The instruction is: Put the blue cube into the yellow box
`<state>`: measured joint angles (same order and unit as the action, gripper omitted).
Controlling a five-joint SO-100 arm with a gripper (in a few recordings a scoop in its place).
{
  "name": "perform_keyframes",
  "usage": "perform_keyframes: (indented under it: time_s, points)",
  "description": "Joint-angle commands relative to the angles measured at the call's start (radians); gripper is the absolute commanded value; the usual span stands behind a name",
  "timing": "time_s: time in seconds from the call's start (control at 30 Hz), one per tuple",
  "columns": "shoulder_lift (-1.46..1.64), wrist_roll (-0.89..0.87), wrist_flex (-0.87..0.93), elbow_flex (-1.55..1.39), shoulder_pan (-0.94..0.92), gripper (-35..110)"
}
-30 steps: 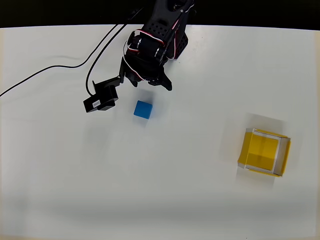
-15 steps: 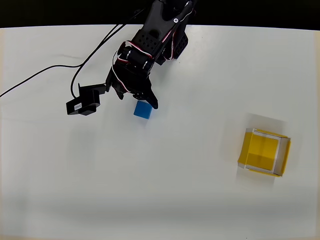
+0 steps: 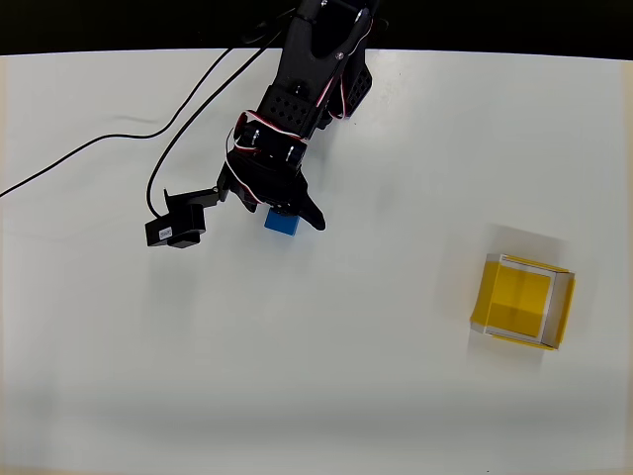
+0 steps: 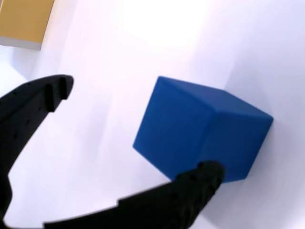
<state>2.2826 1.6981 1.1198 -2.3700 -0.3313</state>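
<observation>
one blue cube (image 3: 282,225), one yellow box (image 3: 522,301)

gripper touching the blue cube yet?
Cannot tell. In the wrist view one finger overlaps the blue cube at its lower edge, with no gap or contact line visible; the other finger stands clear. The overhead view has the gripper covering the cube's top.

Bright, even light washes the matte white table (image 3: 396,148) overhead, leaving faint soft shadows beside the small yellow open-topped box (image 3: 521,301). In the wrist view the tabletop blows out to glare, while the solid bright-blue cube (image 4: 200,133) looks slightly soft.
</observation>
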Motion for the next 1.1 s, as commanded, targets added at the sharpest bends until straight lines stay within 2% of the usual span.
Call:
perform_keyframes:
  time_s: [0.0,0.5,1.07]
  points:
    - [-0.005,0.000,-0.025,0.077,0.005,54]
    - [-0.147,-0.023,-0.106,0.038,0.008,53]
    - [-0.186,0.014,-0.114,-0.051,0.057,51]
